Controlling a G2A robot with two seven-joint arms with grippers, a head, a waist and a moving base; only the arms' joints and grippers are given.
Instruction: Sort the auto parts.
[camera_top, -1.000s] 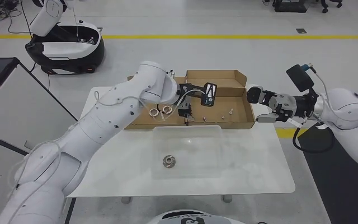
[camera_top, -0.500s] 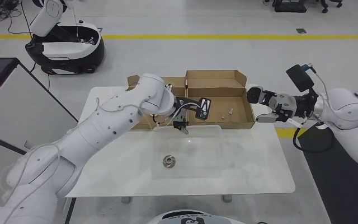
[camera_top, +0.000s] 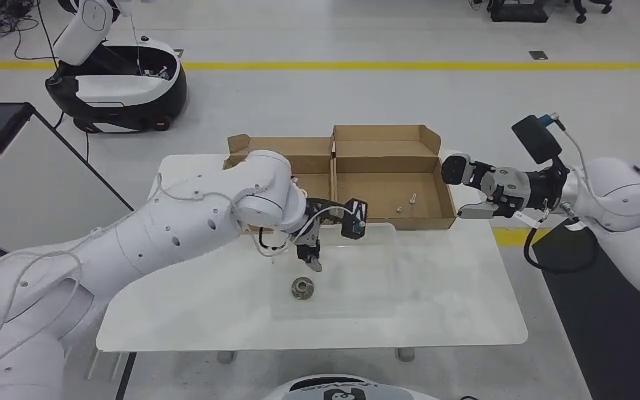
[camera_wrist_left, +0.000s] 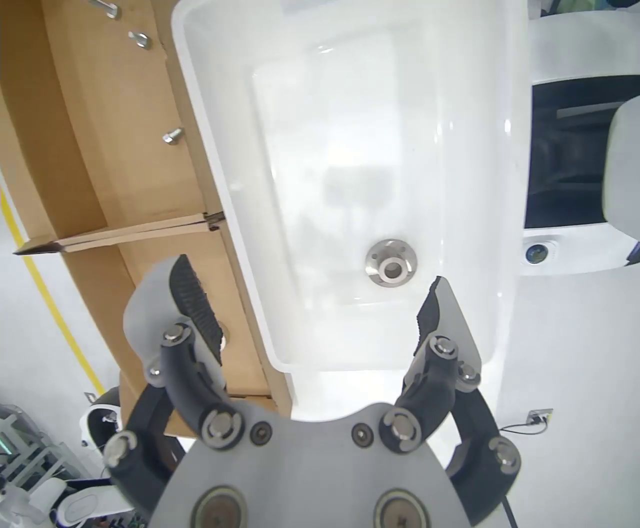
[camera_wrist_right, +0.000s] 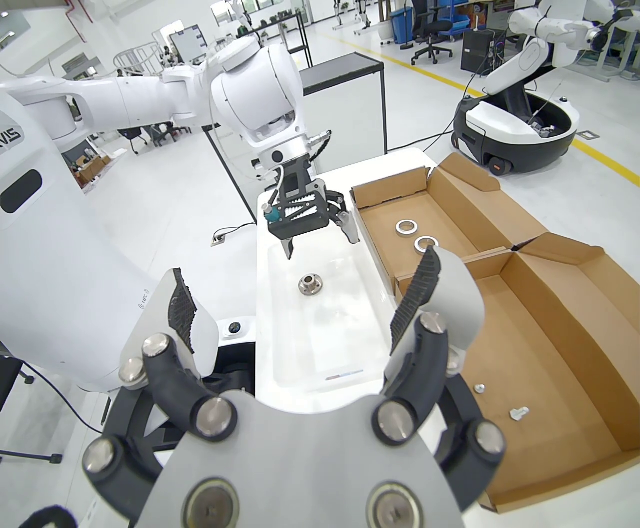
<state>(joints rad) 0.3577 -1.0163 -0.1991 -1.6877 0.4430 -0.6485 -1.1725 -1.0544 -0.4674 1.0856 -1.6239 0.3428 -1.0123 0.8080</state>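
Note:
A flanged metal hub (camera_top: 302, 288) (camera_wrist_left: 391, 262) (camera_wrist_right: 310, 284) lies alone in the white tray (camera_top: 392, 262) (camera_wrist_left: 215, 150) (camera_wrist_right: 380, 305). My left gripper (camera_top: 312, 252) (camera_wrist_left: 312, 300) (camera_wrist_right: 320, 240) hangs open and empty just above the tray, a little to the box side of the hub. The cardboard box (camera_top: 430, 205) (camera_wrist_right: 550, 310) behind the tray has two compartments: two metal rings (camera_wrist_right: 407, 226) in one, small bolts (camera_top: 399, 209) (camera_wrist_left: 173, 136) (camera_wrist_right: 519, 413) in the other. My right gripper (camera_top: 478, 200) (camera_wrist_right: 302, 305) stands open and empty beside the box's right end.
The white table (camera_top: 460, 300) has bare room to the right of the tray and along its front edge. The box's upright flaps (camera_top: 385, 132) rise at the back. Another robot's base (camera_top: 120, 85) stands on the floor beyond the table's far left corner.
My left arm has swung from over the box toward the front, and its open gripper now hangs over the tray near the hub. The right arm has not moved.

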